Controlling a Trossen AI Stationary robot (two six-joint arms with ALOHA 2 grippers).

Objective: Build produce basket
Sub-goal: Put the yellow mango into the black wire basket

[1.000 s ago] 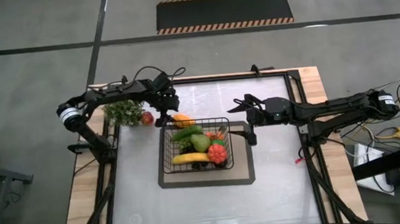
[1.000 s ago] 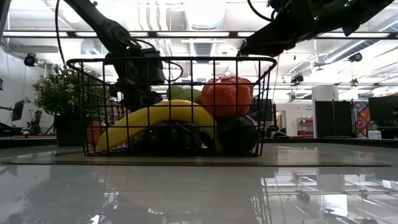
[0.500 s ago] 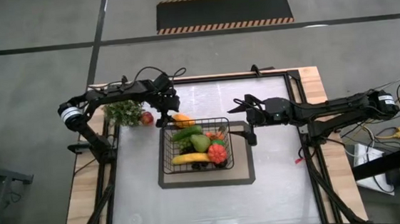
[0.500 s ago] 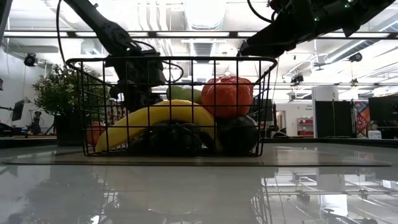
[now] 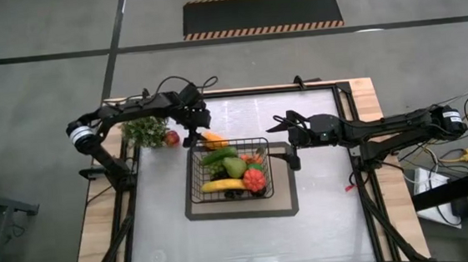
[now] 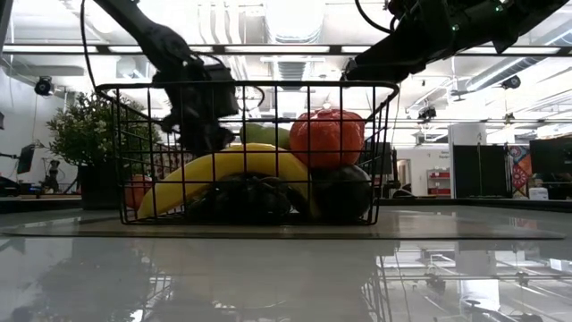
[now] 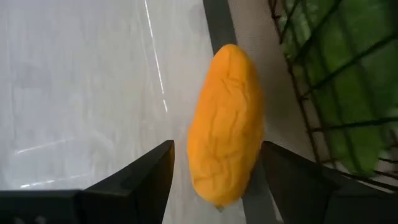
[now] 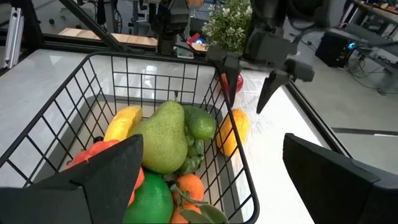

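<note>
The black wire basket (image 5: 229, 170) stands on the grey mat (image 5: 283, 204) and holds a banana (image 5: 221, 185), a pear (image 8: 163, 137), a cucumber (image 5: 217, 156), a red tomato (image 5: 254, 179) and more produce. An orange piece (image 5: 212, 138) lies on the table just outside the basket's far left corner. My left gripper (image 7: 217, 149) is open a little above it, one finger on either side, touching nothing; the right wrist view shows it too (image 8: 247, 81). My right gripper (image 8: 211, 186) is open and empty above the basket's right end.
A bushy green plant (image 5: 144, 130) and a red apple (image 5: 172, 137) sit at the table's far left, beside my left arm. Bare table lies near the front edge (image 5: 243, 247) and to the right of the mat.
My left gripper has stayed a little above the orange piece, its fingers still apart. The orange piece and the basket have stayed where they were.
</note>
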